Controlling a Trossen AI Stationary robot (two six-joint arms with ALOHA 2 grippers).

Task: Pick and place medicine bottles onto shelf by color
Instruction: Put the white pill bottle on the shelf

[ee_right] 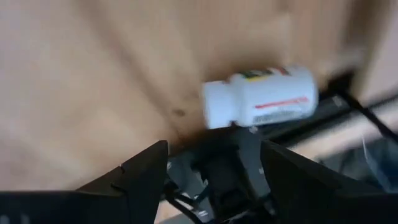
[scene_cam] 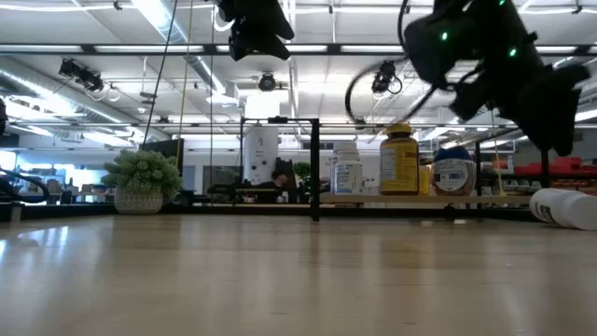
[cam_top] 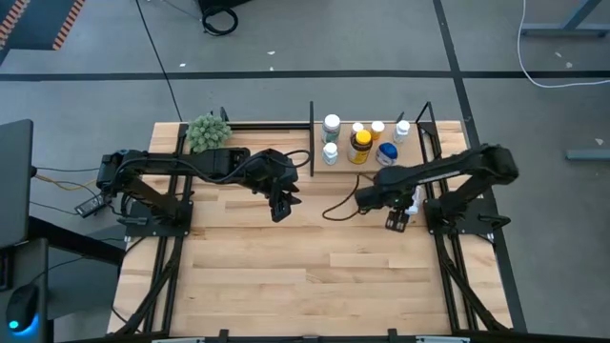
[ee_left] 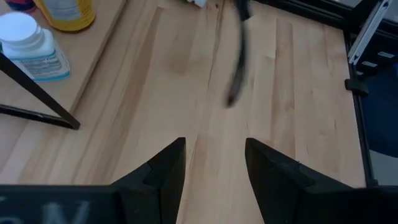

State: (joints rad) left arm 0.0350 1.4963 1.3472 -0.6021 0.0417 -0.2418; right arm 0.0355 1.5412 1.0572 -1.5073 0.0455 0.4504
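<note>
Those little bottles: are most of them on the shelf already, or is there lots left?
Mostly done: several bottles, among them the yellow-lidded amber bottle, stand on the shelf. Nothing is in hand. The right gripper hovers with open fingers by a white bottle lying on the table; it still needs shelving. The left gripper hangs open and empty.

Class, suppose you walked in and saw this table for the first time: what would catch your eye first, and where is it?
First, the cluster of medicine bottles standing on the shelf at the table's far edge, the amber one with a yellow lid standing out. Next, a white bottle lying on its side on the tabletop, just ahead of the open right gripper. The green plant ball sits at the far left, behind the left arm, whose gripper hangs open and empty.
</note>
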